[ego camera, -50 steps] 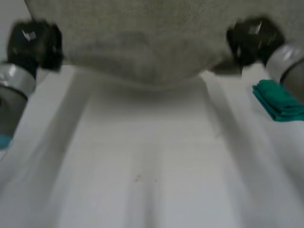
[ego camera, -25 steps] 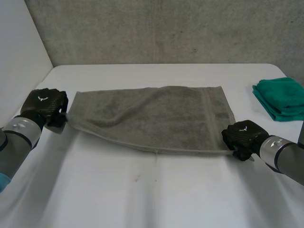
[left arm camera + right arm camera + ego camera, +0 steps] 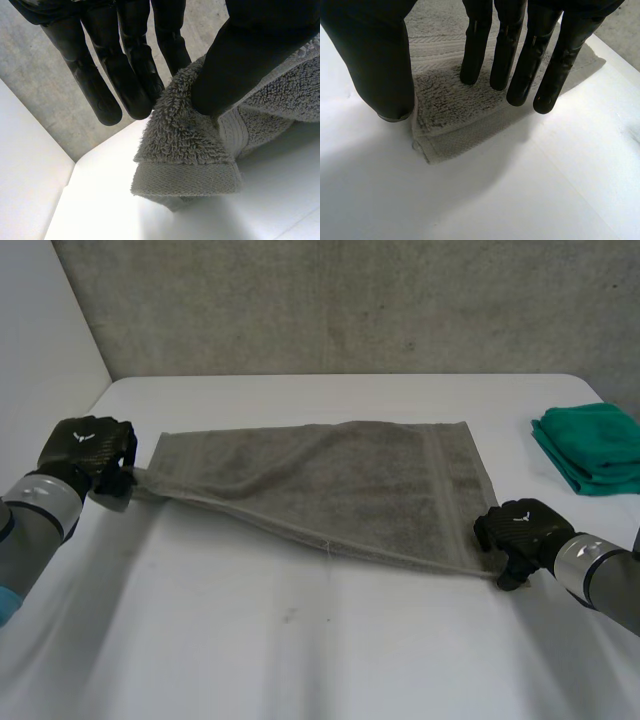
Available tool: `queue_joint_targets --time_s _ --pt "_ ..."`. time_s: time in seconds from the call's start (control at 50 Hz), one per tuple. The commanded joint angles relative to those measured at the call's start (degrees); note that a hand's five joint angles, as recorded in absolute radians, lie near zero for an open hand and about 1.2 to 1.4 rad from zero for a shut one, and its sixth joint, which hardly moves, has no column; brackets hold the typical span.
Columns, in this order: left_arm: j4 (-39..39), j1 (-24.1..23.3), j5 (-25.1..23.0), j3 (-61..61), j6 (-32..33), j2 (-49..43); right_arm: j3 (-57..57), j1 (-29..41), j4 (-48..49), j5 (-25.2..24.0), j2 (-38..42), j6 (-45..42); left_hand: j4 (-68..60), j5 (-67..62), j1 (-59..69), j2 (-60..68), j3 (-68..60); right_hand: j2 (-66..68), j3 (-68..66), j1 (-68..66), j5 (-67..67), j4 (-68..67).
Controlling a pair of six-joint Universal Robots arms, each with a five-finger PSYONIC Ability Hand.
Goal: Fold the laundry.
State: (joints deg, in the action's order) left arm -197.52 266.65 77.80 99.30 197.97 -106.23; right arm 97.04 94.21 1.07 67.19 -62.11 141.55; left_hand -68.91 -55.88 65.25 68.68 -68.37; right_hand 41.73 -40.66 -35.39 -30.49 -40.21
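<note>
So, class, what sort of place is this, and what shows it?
Probably a robot test lab, not a home: a white table stands against a rough grey concrete wall, and the black left hand and right hand are at two corners of a grey terry towel, with a folded green cloth nearby.

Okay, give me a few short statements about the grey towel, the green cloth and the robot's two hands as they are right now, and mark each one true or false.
1. The left hand pinches a corner of the grey towel between thumb and fingers. True.
2. The green cloth lies on top of the grey towel. False: it lies apart from it on the table, on the right arm's side.
3. The grey towel is folded into a small square. False: it lies spread out between the two hands.
4. The right hand has straight fingers over the towel's other near corner. True.
</note>
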Motion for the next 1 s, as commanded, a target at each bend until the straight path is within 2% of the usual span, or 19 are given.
queue_joint_targets --time_s 0.02,0.3,0.48,0.7,1.0 --pt "0.47 0.01 -0.01 -0.51 -0.04 -0.56 -0.45 -0.43 0.60 -0.04 1.02 -0.04 -11.09 -14.12 14.75 11.32 -11.63 3.51 -4.58 -9.85 -4.75 -5.03" --pt "1.87 0.36 0.51 -2.88 -0.12 -1.43 -3.96 -0.08 1.39 0.48 3.84 0.57 -11.09 -14.12 14.75 11.32 -11.63 5.20 -6.26 -11.54 -6.43 -6.72" --pt "10.57 0.80 0.87 -9.74 -0.21 -6.18 -4.75 0.27 -1.24 0.84 2.26 3.03 -11.09 -14.12 14.75 11.32 -11.63 -0.35 -0.72 -5.99 -0.89 -1.17" --pt "11.10 0.80 1.65 -12.73 -0.21 -8.46 -5.28 3.26 -4.94 -0.13 1.37 12.17 -11.09 -14.12 14.75 11.32 -11.63 -1.03 -0.04 -5.31 -0.21 -0.49" --pt "11.37 0.80 3.33 -15.28 -0.30 -9.96 -8.09 4.23 -4.32 0.49 5.94 11.74 -11.09 -14.12 14.75 11.32 -11.63 0.49 -1.55 -6.83 -1.72 -2.01"
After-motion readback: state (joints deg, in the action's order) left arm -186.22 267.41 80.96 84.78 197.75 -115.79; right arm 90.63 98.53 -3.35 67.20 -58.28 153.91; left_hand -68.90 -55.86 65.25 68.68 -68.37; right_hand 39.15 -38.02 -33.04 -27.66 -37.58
